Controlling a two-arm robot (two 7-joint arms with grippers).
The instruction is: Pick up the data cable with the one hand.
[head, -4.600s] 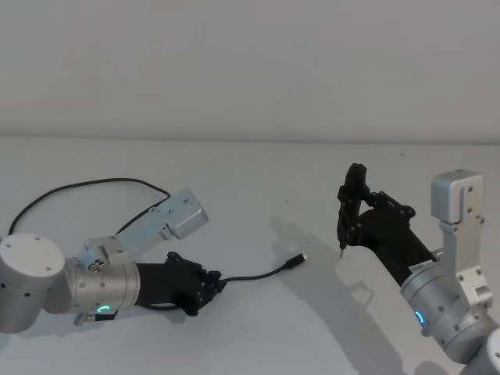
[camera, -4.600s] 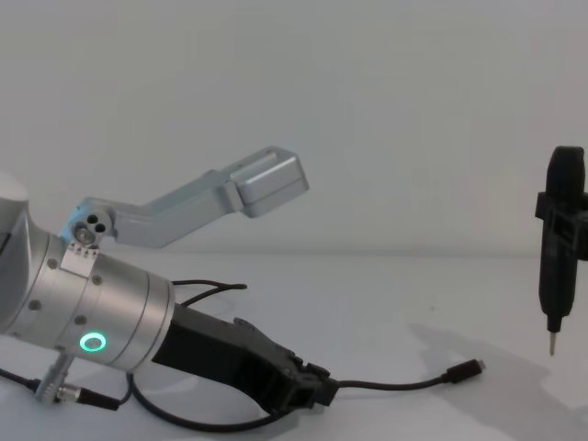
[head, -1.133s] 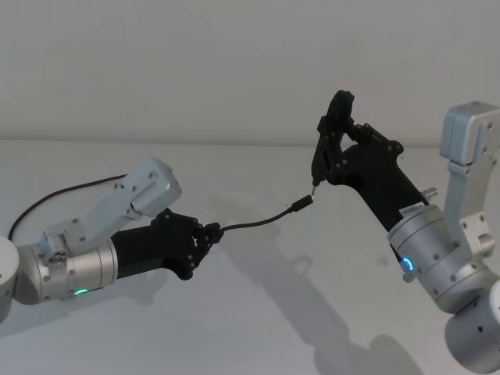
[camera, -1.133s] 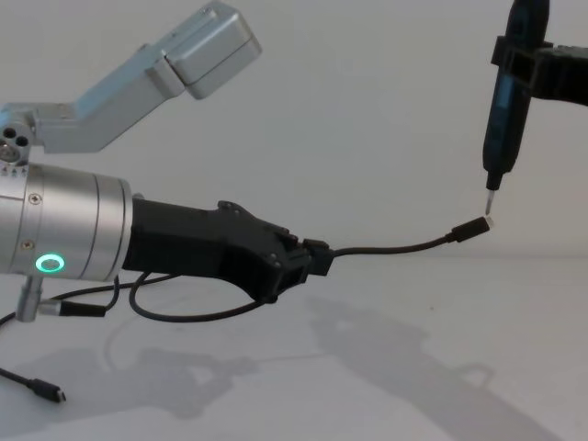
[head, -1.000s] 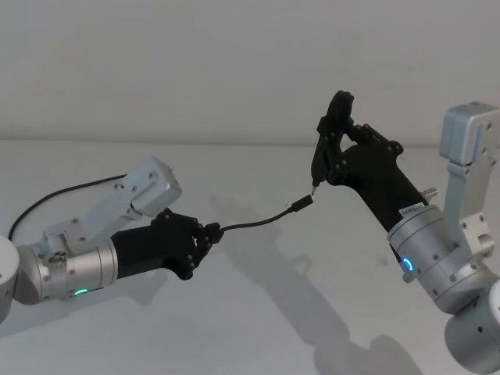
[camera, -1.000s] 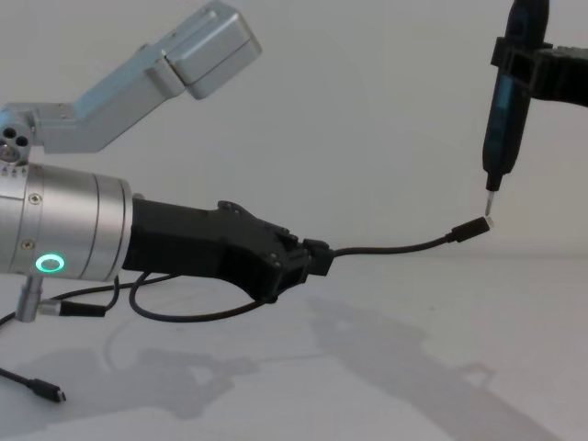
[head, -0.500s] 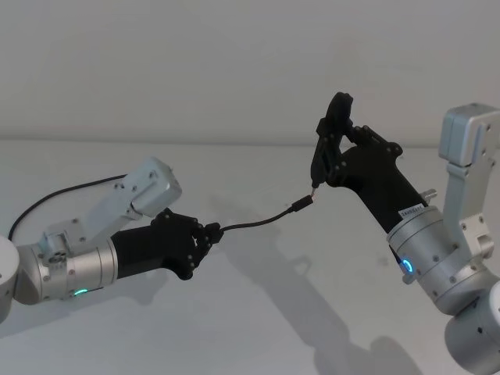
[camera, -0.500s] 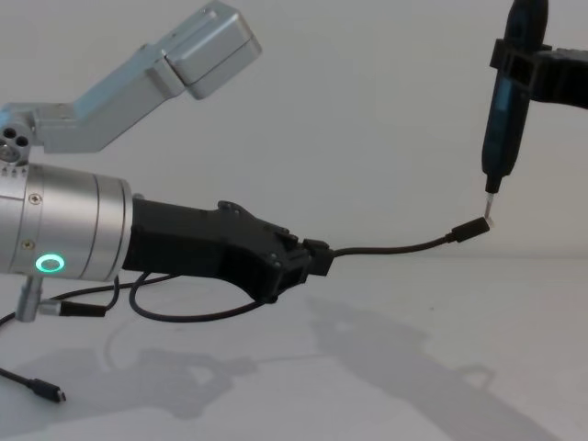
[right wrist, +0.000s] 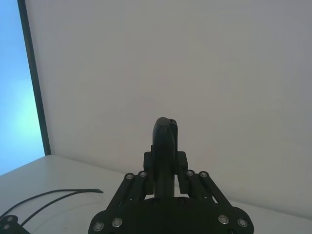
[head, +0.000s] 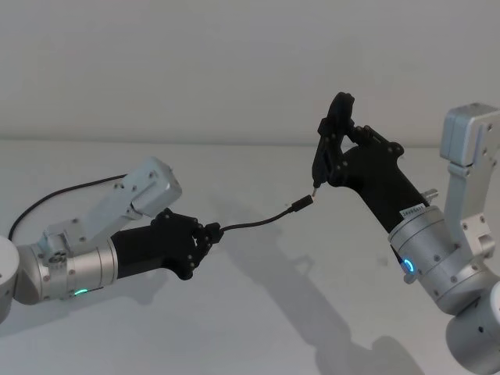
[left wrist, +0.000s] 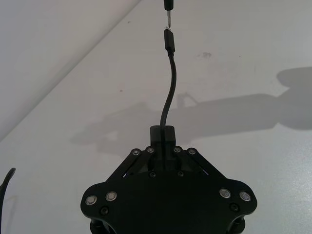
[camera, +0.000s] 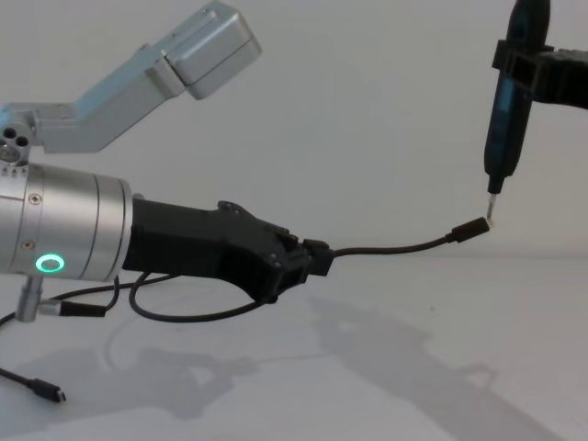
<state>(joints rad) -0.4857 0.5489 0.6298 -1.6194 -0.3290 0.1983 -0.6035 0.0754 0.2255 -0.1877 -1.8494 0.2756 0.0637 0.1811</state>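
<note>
The data cable (head: 258, 223) is a thin black cord, lifted off the table by my left gripper (head: 209, 234), which is shut on it. From the gripper the cord arches forward to its small plug (head: 303, 202). In the chest view the left gripper (camera: 312, 257) holds the cable (camera: 395, 250) level, with the plug (camera: 473, 228) in the air. The left wrist view shows the cable (left wrist: 168, 92) leaving the left gripper (left wrist: 162, 136). My right gripper (head: 344, 152) is shut on an upright black pen-like tool (camera: 505, 119). Its metal tip hangs just above the plug.
The cable's slack (camera: 184, 312) loops under my left arm, and its other plug (camera: 46, 390) lies on the white table (head: 258, 312) at the near left. More cord (head: 70, 191) trails over the table behind the left arm. A plain wall stands behind.
Since 4.6 s ago my left gripper has risen off the table with the cable, and the right arm has lifted the pen tool. Over the last second nothing has visibly moved.
</note>
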